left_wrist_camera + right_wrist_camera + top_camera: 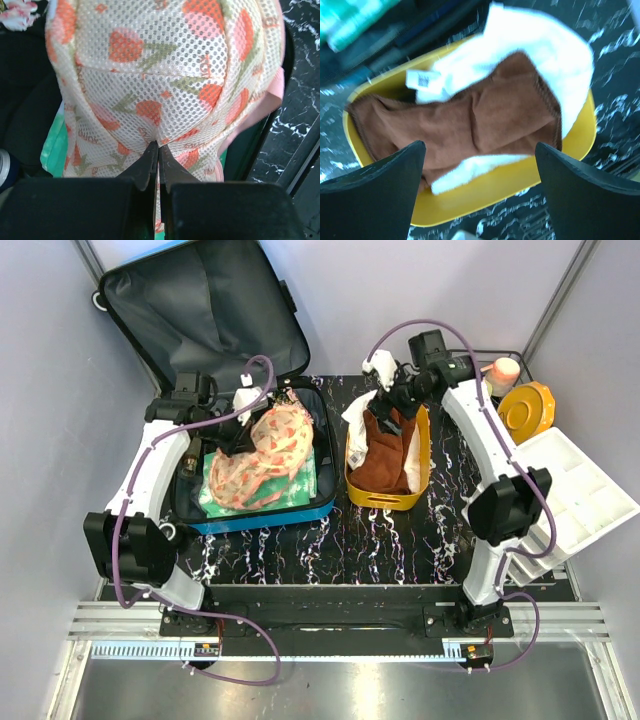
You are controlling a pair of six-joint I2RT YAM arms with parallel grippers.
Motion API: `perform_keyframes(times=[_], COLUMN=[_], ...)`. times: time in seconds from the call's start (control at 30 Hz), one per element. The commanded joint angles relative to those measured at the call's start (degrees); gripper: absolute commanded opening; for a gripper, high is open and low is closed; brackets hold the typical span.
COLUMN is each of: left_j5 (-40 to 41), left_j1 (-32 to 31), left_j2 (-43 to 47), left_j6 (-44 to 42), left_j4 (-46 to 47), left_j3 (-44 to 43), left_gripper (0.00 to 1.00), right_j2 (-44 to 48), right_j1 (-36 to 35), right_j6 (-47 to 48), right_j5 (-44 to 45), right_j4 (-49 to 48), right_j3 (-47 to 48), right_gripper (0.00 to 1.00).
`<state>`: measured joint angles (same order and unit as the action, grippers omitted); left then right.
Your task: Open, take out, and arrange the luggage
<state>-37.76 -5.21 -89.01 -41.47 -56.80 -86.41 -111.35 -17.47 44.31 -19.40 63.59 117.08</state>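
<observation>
Top external: the luggage (262, 521) is seen open on the left of the table (400, 550), with its lid tipped back.
Left jaws: shut tight on a mesh bag (165, 75) printed with orange flowers, which is held over the open luggage.
Inside the luggage: a green folded thing (215, 495) is seen under the bag.
Right jaws: spread wide above a yellow basket (485, 200), with nothing held.
Basket: 1 brown towel (470, 120) and some white cloth (540, 45) are laid in it.

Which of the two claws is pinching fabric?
The left gripper, shut on the orange-flowered mesh bag over the luggage. The right gripper hangs open above the yellow basket.
</observation>
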Motion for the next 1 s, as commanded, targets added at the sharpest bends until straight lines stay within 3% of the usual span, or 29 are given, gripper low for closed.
perform_keyframes(times=[0.0,0.13,0.27,0.37,0.47,0.53,0.57,0.67,0.77,0.97], left_j5=[-3.4,-0.4,0.8,0.1,-1.3,-3.4,-4.2,-9.4,-9.4,-8.5], left_j1=[-4.9,-9.8,-15.3,-19.1,-22.0,-22.3,-21.6,-17.6,-13.4,-4.1], left_j2=[1.6,-1.0,-4.1,-7.7,-11.8,-13.7,-13.8,-10.3,-3.4,4.8], left_j6=[3.6,3.9,4.8,6.0,3.2,0.6,0.2,3.0,4.7,6.7], left_j4=[3.7,8.5,14.2,17.4,16.0,10.1,7.6,5.6,7.3,9.0], left_j3=[-3.6,-4.7,-7.0,-10.1,-12.8,-15.0,-17.5,-16.5,-11.6,-1.6], left_gripper=[0.0,0.0,0.0,0.0,0.01,0.29,0.61,0.93,0.98,0.99], right_j2=[6.3,7.4,8.3,8.0,7.9,8.4,9.0,8.6,8.6,7.8], right_j1=[0.0,-0.1,0.7,5.9,9.1,9.1,9.1,5.5,0.6,-10.3], right_j6=[-5.1,-4.2,-6.2,-11.9,-10.5,-7.7,-4.4,4.3,9.6,17.5], right_j5=[-11.8,-11.7,-4.8,-6.6,-7.8,-9.2,-12.3,-12.4,-10.6,-7.3], right_j4=[-7.4,-8.2,-9.5,-9.3,-6.1,-3.6,-2.5,3.5,4.5,-0.1], right_j3=[1.6,1.1,-0.3,0.3,1.7,2.2,2.2,3.3,2.1,-3.7], right_gripper=[1.0,1.0,1.0,1.0,1.0,1.0,1.0,1.0,1.0,1.0])
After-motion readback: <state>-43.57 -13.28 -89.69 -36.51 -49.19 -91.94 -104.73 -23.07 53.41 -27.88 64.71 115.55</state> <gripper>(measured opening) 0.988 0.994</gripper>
